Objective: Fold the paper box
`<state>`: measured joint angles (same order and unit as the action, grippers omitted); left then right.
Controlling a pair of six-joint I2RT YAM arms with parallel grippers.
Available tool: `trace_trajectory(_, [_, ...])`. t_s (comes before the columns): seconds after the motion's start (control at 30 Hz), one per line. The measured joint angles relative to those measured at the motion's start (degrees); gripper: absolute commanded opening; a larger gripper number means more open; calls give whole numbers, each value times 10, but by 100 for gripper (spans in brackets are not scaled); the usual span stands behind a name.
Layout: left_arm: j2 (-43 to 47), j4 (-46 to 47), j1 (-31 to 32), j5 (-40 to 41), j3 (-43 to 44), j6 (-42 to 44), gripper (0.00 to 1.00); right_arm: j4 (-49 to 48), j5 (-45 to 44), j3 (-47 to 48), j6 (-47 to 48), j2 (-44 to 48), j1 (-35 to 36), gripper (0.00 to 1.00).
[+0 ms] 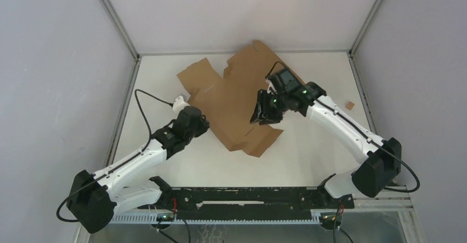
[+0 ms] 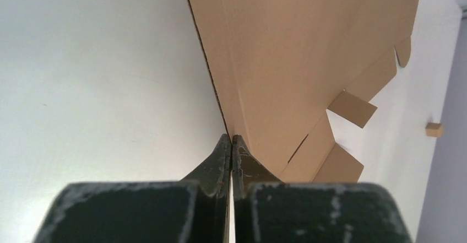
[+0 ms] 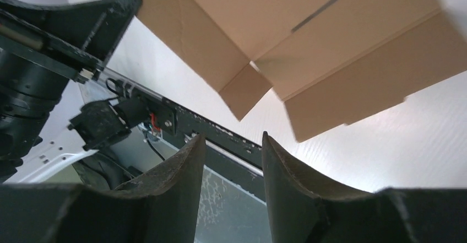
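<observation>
Left end effector [image 2: 231, 139] is pressed together, pinching the left edge of the paper box [image 1: 237, 97]. The box lies unfolded mid-desk [image 1: 314, 155]. Right end effector [image 3: 233, 144] hovers over it, fingers spread, gripping nothing.

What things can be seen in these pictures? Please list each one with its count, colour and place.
Plain brown cardboard die-cut box: one, brown, spread across the middle of the table.
Tiny brown cardboard scrap: one, brown, on the table near its right edge, apart from the box.
White table: one, white, under everything.
Left pincer: one, black, shut on the box's left edge.
Right pincer: one, black, open, over the box's near right part, nothing between its fingers.
</observation>
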<state>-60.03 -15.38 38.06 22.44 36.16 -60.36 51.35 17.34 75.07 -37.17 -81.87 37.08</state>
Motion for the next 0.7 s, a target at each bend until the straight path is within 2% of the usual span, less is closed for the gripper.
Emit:
trace_trajectory(0.3, [-35, -143, -60, -79, 162, 141, 0, 44, 7, 71, 83, -7, -93, 50])
trace_trajectory(0.47, [-79, -221, -87, -129, 244, 209, 0, 57, -5, 109, 118, -51, -116, 49])
trace_trajectory(0.7, [-143, -355, -94, -145, 369, 286, 0, 56, -18, 140, 156, -127, -160, 46])
